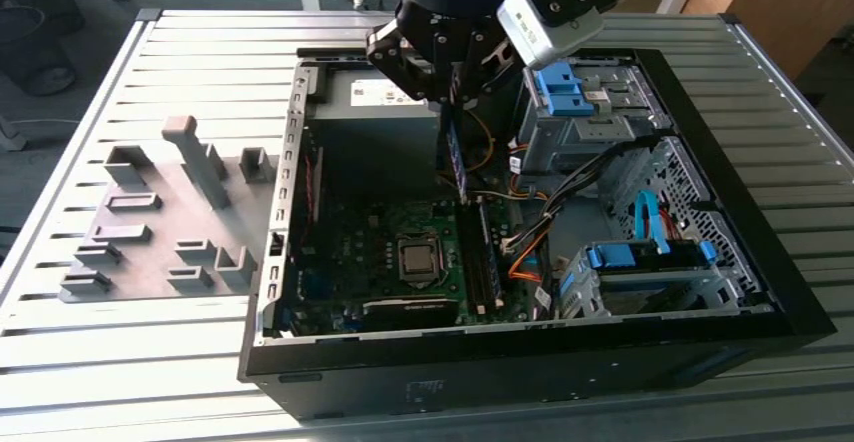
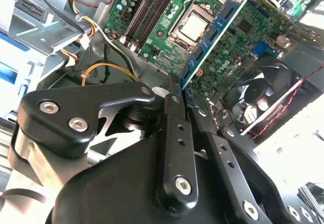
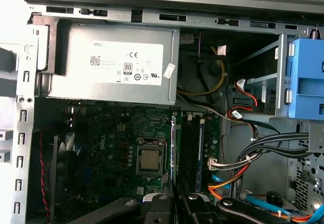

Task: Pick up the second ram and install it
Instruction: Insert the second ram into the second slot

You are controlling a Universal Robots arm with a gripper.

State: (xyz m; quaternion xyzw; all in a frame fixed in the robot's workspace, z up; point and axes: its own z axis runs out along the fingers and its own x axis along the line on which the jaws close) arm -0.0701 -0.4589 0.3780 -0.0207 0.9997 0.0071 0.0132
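One stick in hand: my jaws are clenched on the second ram [image 1: 455, 152], and it hangs lengthwise straight down from my fingers [image 2: 174, 133]
Where it sits: upper middle of the exterior view, inside the open computer case [image 1: 534, 362], hanging over the motherboard [image 1: 374, 252]
Lower end: looks to be clear of the board, just short of the memory slots [image 1: 487, 262]; I see no contact
Second wrist view: the second ram [image 2: 215, 34] runs out from between my fingers across the green board, passing beside the processor socket [image 2: 194, 25], with the fan [image 2: 258, 95] off to one side
First wrist view: the stick shows edge-on as a thin line [image 3: 173, 143], beside the dark memory slots [image 3: 187, 143] and near the processor socket [image 3: 149, 160]; the grey power supply [image 3: 111, 64] lies beyond
Other stick: something blue-edged stands in the slot bank [image 3: 201, 140]; it may be a seated module, but I cannot be sure
Tray: the grey tray [image 1: 147, 232] lies on the desk [image 1: 134, 362] at the exterior view's left, well apart from me
Done: picking up, by my judgement, since the stick is off its rest and in my grasp
Left: the install itself; the stick is not yet in a slot
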